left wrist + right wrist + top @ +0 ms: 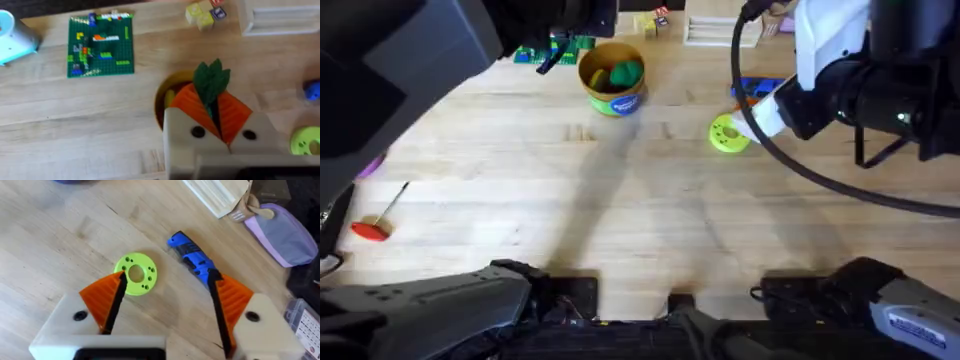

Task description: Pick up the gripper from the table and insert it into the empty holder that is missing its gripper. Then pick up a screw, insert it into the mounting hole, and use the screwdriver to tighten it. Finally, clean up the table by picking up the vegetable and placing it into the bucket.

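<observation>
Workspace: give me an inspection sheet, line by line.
Surface: bare wooden table.
Job's things: vegetable pinched in left gripper above bucket; screwdriver lying flat.
Clutter: lime-green disc, red-handled tool, green brick plate, toy blocks.
Grippers: left shut on vegetable; right gripper open over disc and screwdriver.
Cables: black cable looping from right arm.
Surroundings: purple pouch at table edge.

Green vegetable [211, 80] (leafy) above yellow bucket [612, 78].
</observation>
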### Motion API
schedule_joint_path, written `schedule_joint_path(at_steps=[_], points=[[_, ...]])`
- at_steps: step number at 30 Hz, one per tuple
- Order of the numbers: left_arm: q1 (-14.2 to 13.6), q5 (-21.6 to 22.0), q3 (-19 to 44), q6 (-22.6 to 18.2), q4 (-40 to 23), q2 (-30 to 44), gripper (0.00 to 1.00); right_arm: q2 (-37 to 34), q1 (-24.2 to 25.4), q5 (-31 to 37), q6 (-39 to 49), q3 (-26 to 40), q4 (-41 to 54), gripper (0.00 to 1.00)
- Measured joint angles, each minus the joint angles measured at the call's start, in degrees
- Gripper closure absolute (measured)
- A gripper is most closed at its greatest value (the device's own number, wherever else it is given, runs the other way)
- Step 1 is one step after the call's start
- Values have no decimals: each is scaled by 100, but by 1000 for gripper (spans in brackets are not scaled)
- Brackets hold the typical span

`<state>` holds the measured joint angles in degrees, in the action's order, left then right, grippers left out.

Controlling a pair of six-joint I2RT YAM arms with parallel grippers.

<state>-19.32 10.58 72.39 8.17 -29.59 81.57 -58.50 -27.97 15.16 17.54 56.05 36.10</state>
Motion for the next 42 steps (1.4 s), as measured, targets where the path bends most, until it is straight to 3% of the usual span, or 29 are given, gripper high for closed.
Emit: schedule_joint_path(at_steps=[6, 10, 16, 17, 18, 23, 24, 32, 42], points=[[297, 173, 21, 45, 206, 667, 982, -2, 0, 0, 0, 0, 0, 10], [307, 169, 17, 49, 211, 1140, 983, 0, 0, 0, 0, 0, 0, 9], [307, 167, 14, 47, 243, 1264, 975, -1, 0, 0, 0, 0, 0, 9], [307, 167, 14, 57, 262, 1264, 923, 0, 0, 0, 0, 0, 0, 9], [307, 165, 14, 52, 278, 1264, 809, 0, 0, 0, 0, 0, -1, 10], [307, 166, 14, 85, 327, 1264, 57, -2, 0, 0, 0, 0, 0, 9], [307, 167, 14, 91, 319, 1264, 24, 0, 0, 0, 0, 0, -3, 9], [307, 154, 43, 91, -541, 695, 8, 514, 0, 0, -308, 0, -7, 10], [307, 140, 336, 89, -2177, -1278, 8, 1471, 0, -213, -1122, 0, 2, 10]])
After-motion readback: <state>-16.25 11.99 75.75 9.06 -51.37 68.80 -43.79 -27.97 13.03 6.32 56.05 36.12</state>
